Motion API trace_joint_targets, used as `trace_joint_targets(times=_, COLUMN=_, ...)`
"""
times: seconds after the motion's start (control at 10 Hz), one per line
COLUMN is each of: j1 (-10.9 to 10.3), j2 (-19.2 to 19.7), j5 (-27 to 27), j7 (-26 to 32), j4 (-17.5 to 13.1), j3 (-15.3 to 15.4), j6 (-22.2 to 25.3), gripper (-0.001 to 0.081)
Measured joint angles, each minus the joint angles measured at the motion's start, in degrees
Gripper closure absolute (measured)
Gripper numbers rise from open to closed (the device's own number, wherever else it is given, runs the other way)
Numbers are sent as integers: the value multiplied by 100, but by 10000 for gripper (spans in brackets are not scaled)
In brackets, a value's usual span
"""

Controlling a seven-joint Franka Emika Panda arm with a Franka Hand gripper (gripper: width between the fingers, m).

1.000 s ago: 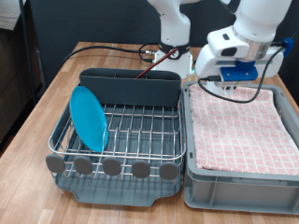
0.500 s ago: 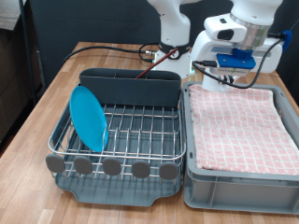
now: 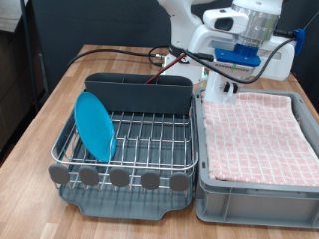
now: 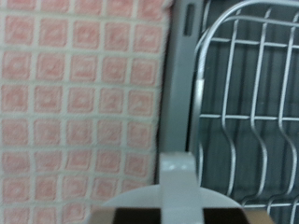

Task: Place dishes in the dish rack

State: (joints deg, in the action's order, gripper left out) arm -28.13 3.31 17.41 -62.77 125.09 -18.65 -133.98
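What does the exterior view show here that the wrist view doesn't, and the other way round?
Only the exterior view shows the blue plate standing upright in the wire rack, the dark caddy along the rack's far side, the wooden table, the cables, and the arm with its tool above the far edge of the grey bin. Only the wrist view shows the white object between the fingers from close up. Both show the pink checkered cloth and the rack's wires beside it.
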Motion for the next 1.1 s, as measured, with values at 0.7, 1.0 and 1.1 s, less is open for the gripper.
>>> trace_joint_targets(times=0.7, j1=25, j2=390, j5=177, j7=-626, j4=-314, j3=-137, j6=-404, gripper=734)
trace_joint_targets(times=1.0, j1=25, j2=438, j5=486, j7=-955, j4=-254, j3=-210, j6=-689, gripper=734)
trace_joint_targets(times=1.1, j1=25, j2=456, j5=561, j7=-969, j4=-254, j3=-243, j6=-787, gripper=734)
